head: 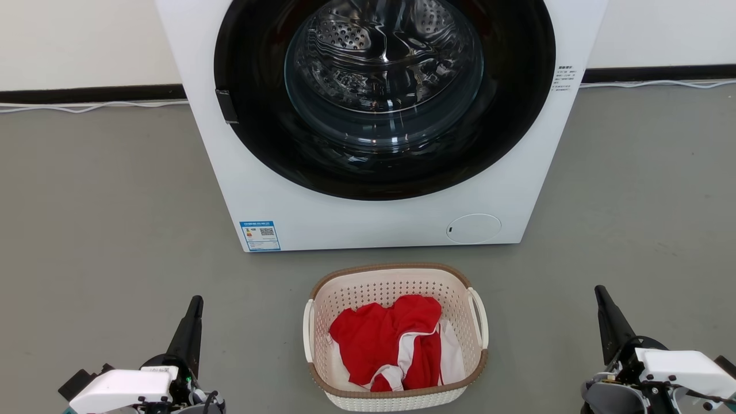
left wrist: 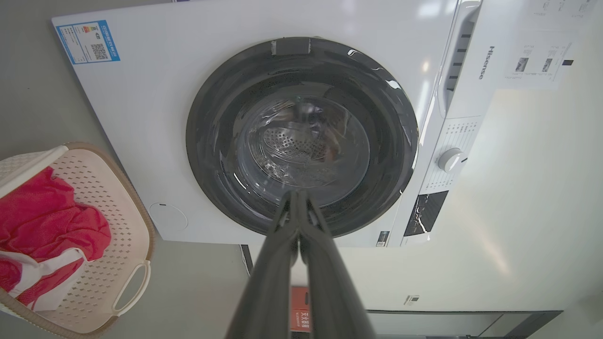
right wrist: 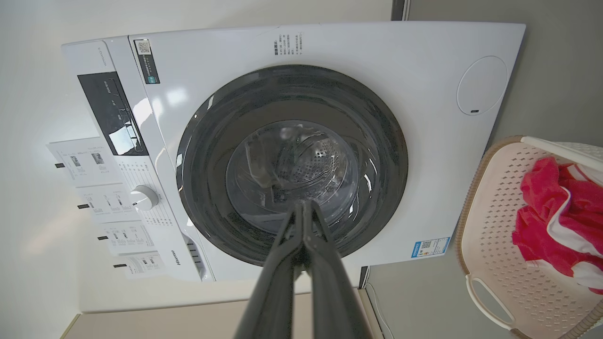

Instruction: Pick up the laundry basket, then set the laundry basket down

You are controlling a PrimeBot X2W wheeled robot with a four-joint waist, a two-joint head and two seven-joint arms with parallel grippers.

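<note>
The left pincer [head: 196, 302] is nearest, well off the left side of the laundry basket [head: 368, 292]. Its two dark fingers are clenched together on nothing, tips pointing away from the robot. The right pincer [head: 600, 292] stands well off the basket's right side, likewise clenched and empty. Neither touches the basket.

The basket sits upright on the grey floor [head: 115, 201] between them, its brown rim level. A white loop handle [head: 480, 325] shows on each side. Inside lies a crumpled red garment [head: 382, 333], with white cloth [head: 454, 356] under and beside it.

Just beyond the basket, near but apart, stands the white washing machine [head: 368, 224], its round dark door [head: 517, 115] with a glass window facing the basket. A blue label [head: 260, 236] sits low on the machine's front, beyond the basket's left side.

Farther back, a white cable [head: 86, 107] runs along the floor below a dark skirting [head: 92, 93] and a pale wall [head: 75, 40].
</note>
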